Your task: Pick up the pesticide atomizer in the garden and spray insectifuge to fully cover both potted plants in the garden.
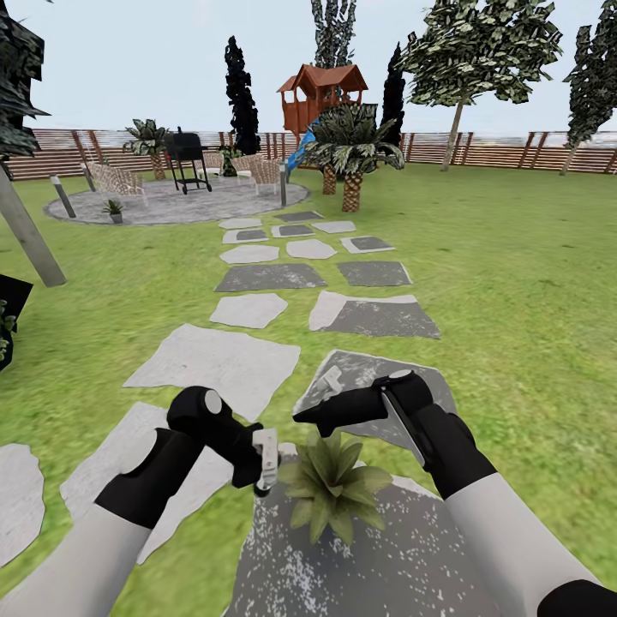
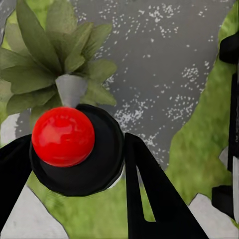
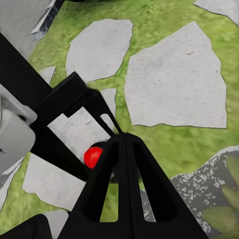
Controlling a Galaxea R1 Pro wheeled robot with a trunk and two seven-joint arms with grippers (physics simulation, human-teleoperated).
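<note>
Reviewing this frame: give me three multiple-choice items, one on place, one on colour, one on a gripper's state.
1. The nearer potted plant stands on: A grass; B a speckled grey stone slab; C the round patio.
2. The pesticide atomizer's top is: A red; B yellow; C white.
3. The right gripper is: A wide open; B shut on the atomizer; C shut, empty.

B: the nearer potted plant sits on the stone slab.
A: the pesticide atomizer shows a red cap.
C: the right gripper has its fingertips together, holding nothing.
</note>
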